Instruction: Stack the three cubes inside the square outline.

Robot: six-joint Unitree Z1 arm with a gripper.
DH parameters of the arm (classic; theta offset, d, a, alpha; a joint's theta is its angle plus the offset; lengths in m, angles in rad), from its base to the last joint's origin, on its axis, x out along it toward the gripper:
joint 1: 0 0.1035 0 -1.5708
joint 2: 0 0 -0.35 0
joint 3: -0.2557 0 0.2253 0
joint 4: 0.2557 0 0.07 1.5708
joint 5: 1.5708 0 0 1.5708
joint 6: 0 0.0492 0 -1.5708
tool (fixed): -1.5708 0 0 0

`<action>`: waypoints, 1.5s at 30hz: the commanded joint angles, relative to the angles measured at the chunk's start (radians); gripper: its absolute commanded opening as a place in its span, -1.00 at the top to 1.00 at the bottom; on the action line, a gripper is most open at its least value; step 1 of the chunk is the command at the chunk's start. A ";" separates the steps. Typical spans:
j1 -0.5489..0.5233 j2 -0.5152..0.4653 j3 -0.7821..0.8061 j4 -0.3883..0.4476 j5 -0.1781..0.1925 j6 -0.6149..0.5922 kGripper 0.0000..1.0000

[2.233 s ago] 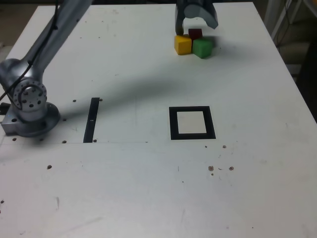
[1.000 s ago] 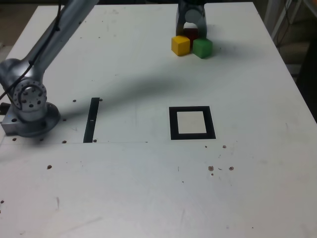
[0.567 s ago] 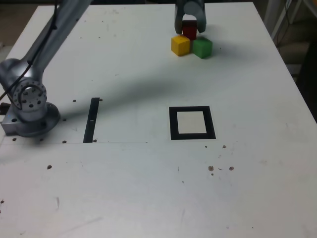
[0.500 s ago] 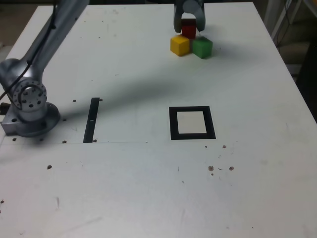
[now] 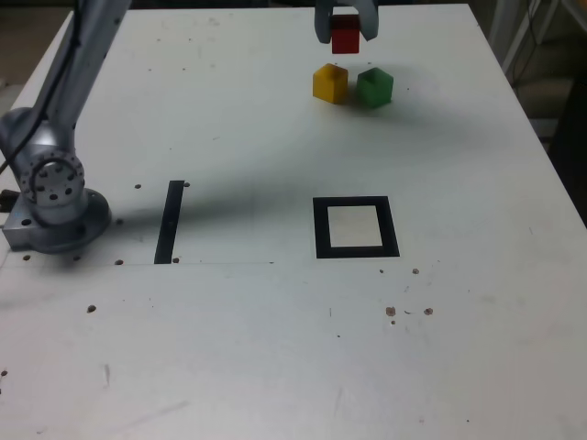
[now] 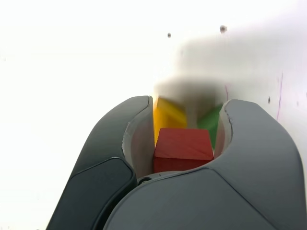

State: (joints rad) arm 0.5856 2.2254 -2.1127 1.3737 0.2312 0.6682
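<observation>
Above white table (image 5: 275, 348), red cube (image 6: 183, 148) sits clamped between both fingers (image 6: 132, 139), clear of yellow and green cubes.

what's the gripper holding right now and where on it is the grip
The gripper holds the red cube, clamped between its jaws on two opposite side faces and lifted off the table, above the yellow cube and green cube.

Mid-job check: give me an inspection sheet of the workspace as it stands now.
Surface: white table, dark specks and scuffs.
Job's things: small red cube in the tool, off the table; yellow cube and green cube apart on the table; black square outline holds nothing.
Clutter: thin black strip.
Grippers: tool shut on the red cube.
Cables: dark cable at the arm base.
Surroundings: floor and a pale metal frame beyond the table.
</observation>
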 commanded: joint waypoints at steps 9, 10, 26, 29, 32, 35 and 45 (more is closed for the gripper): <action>-0.108 -0.151 0.204 -0.044 0.002 -0.106 0.30; -0.121 -0.162 0.220 -0.044 0.002 -0.117 0.30; -0.362 -0.314 0.457 -0.043 -0.019 -0.335 0.30; -0.396 -0.326 0.483 -0.043 -0.036 -0.369 0.30; -0.428 -0.331 0.499 -0.044 -0.054 -0.398 0.30; -0.457 -0.332 0.509 -0.045 -0.069 -0.424 0.30; -0.544 -0.321 0.563 -0.089 -0.118 -0.498 0.30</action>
State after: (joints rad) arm 0.0473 1.9013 -1.5550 1.2912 0.1173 0.1746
